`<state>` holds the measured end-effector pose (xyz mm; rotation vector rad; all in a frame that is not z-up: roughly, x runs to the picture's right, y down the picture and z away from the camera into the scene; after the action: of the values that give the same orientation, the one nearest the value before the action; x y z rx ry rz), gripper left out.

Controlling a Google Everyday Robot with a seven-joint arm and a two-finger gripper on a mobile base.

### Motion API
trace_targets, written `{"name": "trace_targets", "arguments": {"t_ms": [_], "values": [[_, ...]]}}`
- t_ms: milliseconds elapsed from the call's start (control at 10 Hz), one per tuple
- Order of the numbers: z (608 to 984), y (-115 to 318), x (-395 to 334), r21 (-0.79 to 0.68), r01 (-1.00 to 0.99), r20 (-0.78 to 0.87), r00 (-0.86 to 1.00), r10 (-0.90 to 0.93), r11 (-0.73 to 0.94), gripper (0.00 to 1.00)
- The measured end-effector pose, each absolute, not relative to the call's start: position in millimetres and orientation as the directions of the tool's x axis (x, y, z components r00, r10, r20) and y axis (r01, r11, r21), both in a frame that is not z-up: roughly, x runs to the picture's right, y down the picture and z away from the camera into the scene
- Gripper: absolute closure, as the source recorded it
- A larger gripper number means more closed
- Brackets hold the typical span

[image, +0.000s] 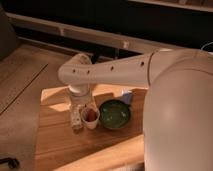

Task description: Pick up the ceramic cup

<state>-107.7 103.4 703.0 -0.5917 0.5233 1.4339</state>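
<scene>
The ceramic cup (pixel 91 118) is small and cream-white with a reddish-brown inside. It stands upright on the wooden table (pixel 60 145), just left of the dark green bowl (pixel 115 114). My gripper (pixel 81 119) hangs down from the arm's wrist (pixel 78 90) and sits well above the table, to the cup's left in the view. I cannot tell whether it holds the cup. The arm reaches in from the right across the middle of the view.
A small pale blue object (pixel 127 96) stands behind the bowl, partly hidden by the bowl. My large white body (pixel 180 115) fills the right side. The table's left edge drops to a carpeted floor (pixel 20 100).
</scene>
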Motion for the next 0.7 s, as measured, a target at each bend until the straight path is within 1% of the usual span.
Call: {"name": "trace_targets", "arguments": {"t_ms": [300, 700], "values": [[701.6, 101.1, -108.5, -0.063, -0.997, -0.652, 0.077, 0.754, 0.048, 0.35], [680.8, 110.6, -159.1, -0.093, -0.971, -0.650, 0.225, 0.726, 0.219, 0.35]]}}
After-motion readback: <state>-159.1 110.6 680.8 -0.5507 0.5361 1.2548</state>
